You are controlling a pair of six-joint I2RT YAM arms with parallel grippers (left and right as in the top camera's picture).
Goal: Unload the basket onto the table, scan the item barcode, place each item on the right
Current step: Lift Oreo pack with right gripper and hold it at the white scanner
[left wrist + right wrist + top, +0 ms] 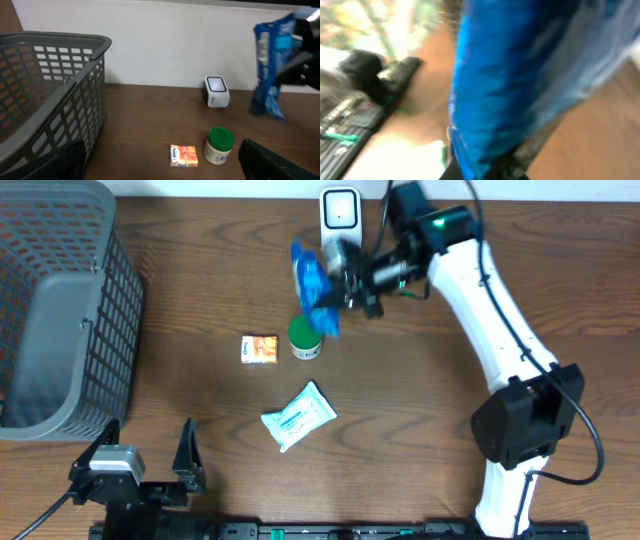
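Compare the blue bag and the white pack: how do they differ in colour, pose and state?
The blue bag hangs upright off the table, gripped by the right claw; the white pack lies flat on the table, untouched. The blue bag is close to the scanner; the white pack lies farther from it. Both are soft packets.

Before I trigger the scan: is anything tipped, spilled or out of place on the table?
Nothing stands out. The right gripper holds the blue packet in the air near the scanner. The green-lidded jar stands upright; the orange packet and white packet lie flat. No spill shows.
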